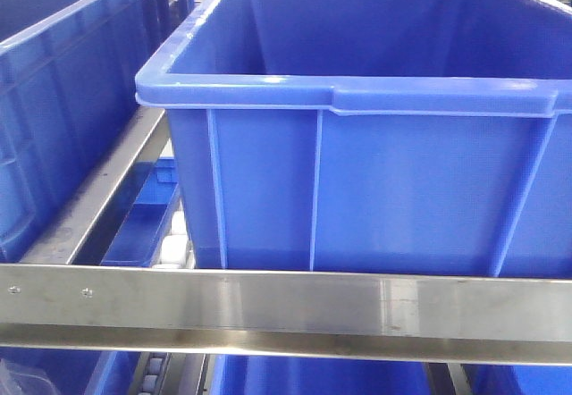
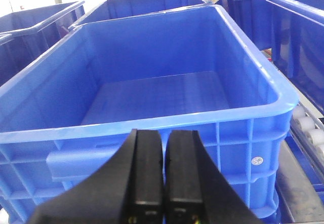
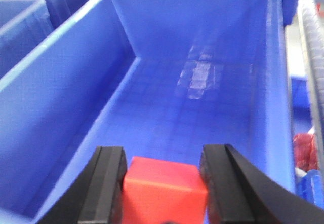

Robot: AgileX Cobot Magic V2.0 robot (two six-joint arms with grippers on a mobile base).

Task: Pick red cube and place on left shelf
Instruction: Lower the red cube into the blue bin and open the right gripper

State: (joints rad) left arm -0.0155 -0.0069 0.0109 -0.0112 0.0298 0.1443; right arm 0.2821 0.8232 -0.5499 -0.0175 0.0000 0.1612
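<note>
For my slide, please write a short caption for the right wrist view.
Right gripper holds the red cube over the inside of a blue crate on the shelf.

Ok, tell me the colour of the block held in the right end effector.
Red, a plain bright red cube. It shows best in the right wrist view, between the black fingers, above a blue crate.
</note>
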